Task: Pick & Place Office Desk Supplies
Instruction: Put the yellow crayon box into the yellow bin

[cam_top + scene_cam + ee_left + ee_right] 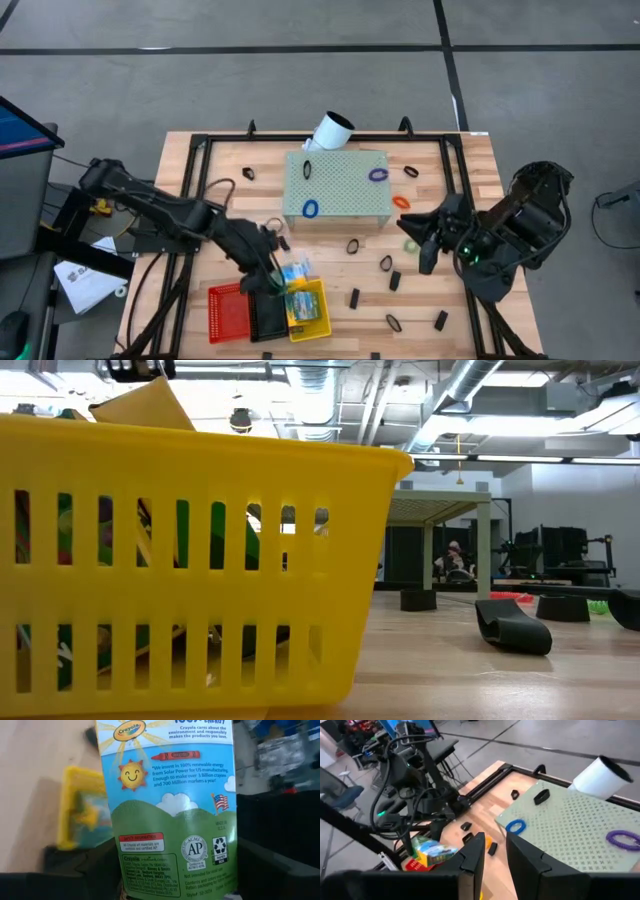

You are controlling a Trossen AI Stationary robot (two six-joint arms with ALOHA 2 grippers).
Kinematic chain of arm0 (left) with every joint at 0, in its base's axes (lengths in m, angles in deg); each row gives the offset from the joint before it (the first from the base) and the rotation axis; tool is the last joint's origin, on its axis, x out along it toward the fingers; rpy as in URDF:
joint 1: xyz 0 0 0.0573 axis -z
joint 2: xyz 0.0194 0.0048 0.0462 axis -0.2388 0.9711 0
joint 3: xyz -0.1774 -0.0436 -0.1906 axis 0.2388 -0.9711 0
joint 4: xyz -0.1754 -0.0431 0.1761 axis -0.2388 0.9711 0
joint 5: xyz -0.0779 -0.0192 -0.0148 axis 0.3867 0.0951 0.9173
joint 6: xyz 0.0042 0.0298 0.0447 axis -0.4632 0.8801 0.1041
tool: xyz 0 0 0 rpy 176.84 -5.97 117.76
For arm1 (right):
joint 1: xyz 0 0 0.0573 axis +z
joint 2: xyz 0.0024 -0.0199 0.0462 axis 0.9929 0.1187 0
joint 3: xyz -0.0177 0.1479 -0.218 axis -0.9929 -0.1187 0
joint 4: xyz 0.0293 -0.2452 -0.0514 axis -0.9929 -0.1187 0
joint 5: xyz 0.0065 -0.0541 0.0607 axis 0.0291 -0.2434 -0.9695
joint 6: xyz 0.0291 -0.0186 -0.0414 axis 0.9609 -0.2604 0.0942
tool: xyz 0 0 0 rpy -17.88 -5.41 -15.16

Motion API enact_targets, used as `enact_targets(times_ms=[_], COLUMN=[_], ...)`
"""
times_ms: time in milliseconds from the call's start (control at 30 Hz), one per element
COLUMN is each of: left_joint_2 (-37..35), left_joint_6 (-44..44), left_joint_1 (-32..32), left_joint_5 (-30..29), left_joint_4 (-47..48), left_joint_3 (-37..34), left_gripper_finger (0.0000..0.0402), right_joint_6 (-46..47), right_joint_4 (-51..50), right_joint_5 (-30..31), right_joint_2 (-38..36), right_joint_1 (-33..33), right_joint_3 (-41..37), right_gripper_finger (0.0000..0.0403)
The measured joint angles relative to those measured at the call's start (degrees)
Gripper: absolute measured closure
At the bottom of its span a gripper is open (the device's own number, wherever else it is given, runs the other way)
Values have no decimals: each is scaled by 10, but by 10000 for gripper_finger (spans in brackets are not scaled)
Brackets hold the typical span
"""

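Observation:
My left gripper (pixel 278 272) is shut on a printed crayon box (pixel 296 272), held in the air over the far rim of the yellow basket (pixel 322 322). The box's back face (pixel 170 795) fills the left wrist view. Another crayon box (pixel 304 306) lies inside that basket. My right gripper (pixel 495 855) hovers over the table's right side with a narrow gap between its fingers, and nothing shows in that gap. Black clips (pixel 394 280) and thin loops (pixel 353 246) lie scattered on the wood. My left gripper pinches the crayon box by its two narrow sides, at the fine-print end (pixel 175 882). One finger (pixel 85 870) is on each side. The fingers come slanting down from the table's left. The box sticks out ahead of them, lifted clear above the basket.
A red basket (pixel 226 312) and a black basket (pixel 264 318) stand beside the yellow one at the near edge. The pale green perforated block (pixel 345 190) at mid-table carries a blue loop (pixel 310 208) and a purple loop (pixel 378 175). A white tube (pixel 330 130) leans at its far edge.

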Motion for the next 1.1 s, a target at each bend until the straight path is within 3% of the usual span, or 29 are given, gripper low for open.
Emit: enact_targets(times_ms=[300,700,933,1100], left_joint_2=[100,224,258,258], left_joint_6=[13,149,182,179], left_joint_1=[27,24,11,2], left_joint_5=[30,23,22,22], left_joint_4=[-36,186,263,269], left_joint_3=[60,191,247,253], left_gripper_finger=[96,96,96,96], right_joint_6=[0,-15,-16,-43], right_joint_4=[-21,-22,44,163], right_joint_5=[-57,-80,-91,-114], right_joint_2=[1,2,2,2], right_joint_1=[22,33,26,8], right_joint_3=[0,-30,-110,-190], right_gripper_finger=[326,326,326,326])
